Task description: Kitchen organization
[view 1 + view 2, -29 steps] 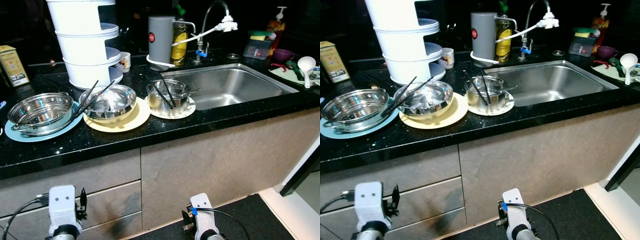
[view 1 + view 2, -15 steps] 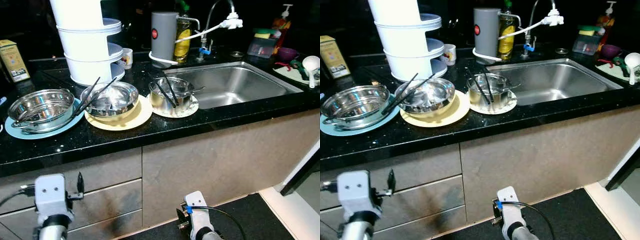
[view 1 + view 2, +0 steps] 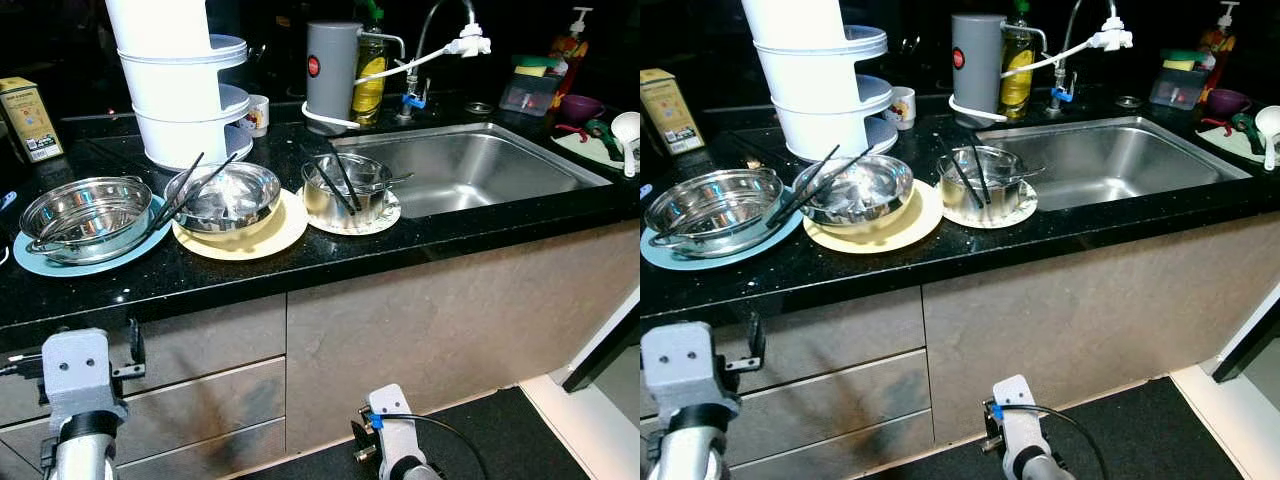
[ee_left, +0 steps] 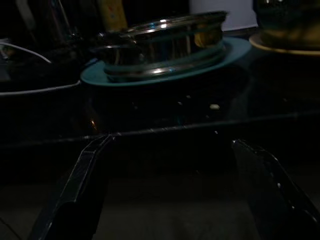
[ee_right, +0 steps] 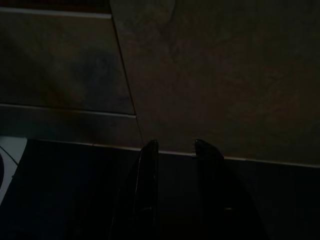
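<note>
Currently the black desk (image 3: 300, 262) carries three steel vessels in a row, taken here relative to the sink (image 3: 470, 170). Nearest the sink: a small steel pot (image 3: 342, 190) on a white patterned plate (image 3: 383, 216), two black chopsticks (image 3: 333, 186) leaning in it. Next outward: a steel bowl (image 3: 224, 198) on a yellow plate (image 3: 262, 238), also with chopsticks (image 3: 190, 190). Farthest from the sink: a handled steel pan (image 3: 86, 217) on a blue plate (image 3: 48, 266). Behind the row, a white tiered rack (image 3: 178, 80); a grey canister (image 3: 331, 66) stands at the sink's back corner.

Left hand (image 4: 170, 185) sits below the desk edge, fingers (image 4: 82, 190) spread wide, grasping nothing, facing the pan on its blue plate. Right hand (image 5: 176, 147) hangs low before the cabinet front (image 5: 215, 75); fingers apparently a narrow gap apart and empty, though the wrist view is dim.
</note>
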`<state>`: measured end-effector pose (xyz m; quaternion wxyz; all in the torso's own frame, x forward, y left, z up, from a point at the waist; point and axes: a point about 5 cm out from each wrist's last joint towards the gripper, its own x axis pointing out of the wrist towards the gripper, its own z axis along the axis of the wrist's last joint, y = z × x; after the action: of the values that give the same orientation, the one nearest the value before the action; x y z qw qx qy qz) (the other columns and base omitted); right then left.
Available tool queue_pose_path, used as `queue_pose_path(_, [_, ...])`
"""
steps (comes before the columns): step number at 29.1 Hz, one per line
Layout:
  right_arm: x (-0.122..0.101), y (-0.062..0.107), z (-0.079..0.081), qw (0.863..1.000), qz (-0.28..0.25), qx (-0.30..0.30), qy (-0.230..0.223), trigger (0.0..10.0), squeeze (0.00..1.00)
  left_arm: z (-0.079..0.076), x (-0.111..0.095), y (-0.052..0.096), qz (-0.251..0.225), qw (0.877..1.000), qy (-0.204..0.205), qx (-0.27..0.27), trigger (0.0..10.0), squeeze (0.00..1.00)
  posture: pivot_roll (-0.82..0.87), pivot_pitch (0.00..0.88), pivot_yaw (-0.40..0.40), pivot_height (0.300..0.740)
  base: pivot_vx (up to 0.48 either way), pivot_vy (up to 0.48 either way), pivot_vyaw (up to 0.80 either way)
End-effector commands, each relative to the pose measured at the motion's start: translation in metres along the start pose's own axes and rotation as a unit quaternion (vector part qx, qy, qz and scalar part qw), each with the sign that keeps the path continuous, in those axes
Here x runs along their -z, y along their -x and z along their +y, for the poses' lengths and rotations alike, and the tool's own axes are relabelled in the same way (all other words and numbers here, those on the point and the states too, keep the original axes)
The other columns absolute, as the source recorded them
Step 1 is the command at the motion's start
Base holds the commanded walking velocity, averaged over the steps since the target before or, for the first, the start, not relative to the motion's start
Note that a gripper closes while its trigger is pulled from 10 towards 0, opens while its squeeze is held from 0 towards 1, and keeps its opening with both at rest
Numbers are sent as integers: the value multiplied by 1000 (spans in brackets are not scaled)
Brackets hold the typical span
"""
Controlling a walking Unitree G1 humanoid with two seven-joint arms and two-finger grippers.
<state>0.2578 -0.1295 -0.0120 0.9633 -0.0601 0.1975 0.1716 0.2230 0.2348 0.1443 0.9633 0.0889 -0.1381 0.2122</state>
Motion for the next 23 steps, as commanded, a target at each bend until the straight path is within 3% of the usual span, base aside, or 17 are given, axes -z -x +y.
queue_pose_path(1, [3,1,-1,1000,9,0,0,10000,0,3,-4,-1,-4,1000,-2,-10,10000,0,-38,95,-31,740,0,0,0])
queue_pose_path(6, [4,0,2,1000,10,-4,0,10000,0,6,-13,-10,-16,1000,16,-19,10000,0,-33,95,-40,740,0,0,0])
queue_pose_path(14, [1,-2,5,1000,6,-14,2,10000,0,-3,-36,-24,-69,998,5,-9,10000,0,-31,99,-49,740,0,0,0])
queue_pose_path(23, [1,-2,2,1000,10,-14,5,10000,0,11,-64,-50,-117,991,-18,-58,10000,0,-32,100,-53,740,0,0,0])
